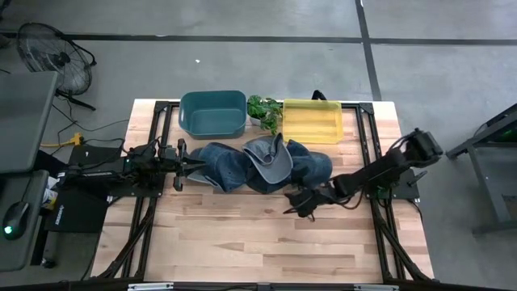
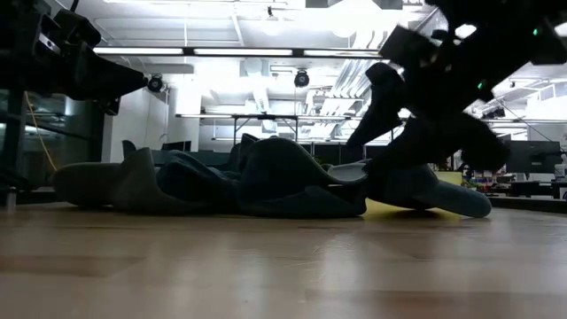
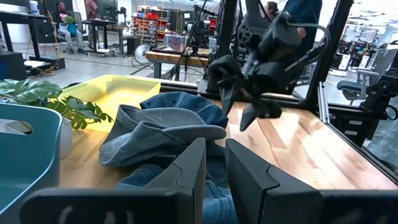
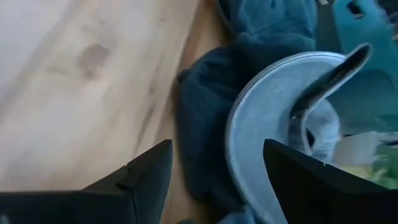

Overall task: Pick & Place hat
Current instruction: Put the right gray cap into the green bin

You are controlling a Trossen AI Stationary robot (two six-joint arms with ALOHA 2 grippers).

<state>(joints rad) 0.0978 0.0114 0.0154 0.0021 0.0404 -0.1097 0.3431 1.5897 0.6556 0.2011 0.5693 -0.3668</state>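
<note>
I have the hat (image 1: 269, 159) lying in a heap of blue denim-like hats (image 1: 234, 166) in the middle of the desk (image 1: 242, 234), just in front of the teal bin (image 1: 213, 113), the small plant (image 1: 265, 109) and the yellow bin (image 1: 313, 121). It is the light grey-blue one on top, its brim turned up and tilted. The relation I care about is this: my right pincer (image 1: 297, 202) sits low at the near-right edge of the heap, fingers spread, and the hat lies just beyond its tips, toward the bins and slightly to my left. In the right wrist view the pale curve of the brim (image 4: 267, 124) runs between the two dark fingers (image 4: 146, 177) — so the rim's edge crosses the gap rather than lining up with it, which I judge to be favourable for a pinch on the brim. My left pincer (image 1: 179, 164) is at the other end of the heap, level with the darker cloth; its fingers stand only narrowly apart and hold nothing, and the hat is farther from it — across the pile. The right arm is the nearer one, and I would judge a short forward reach enough to close on the brim.
</note>
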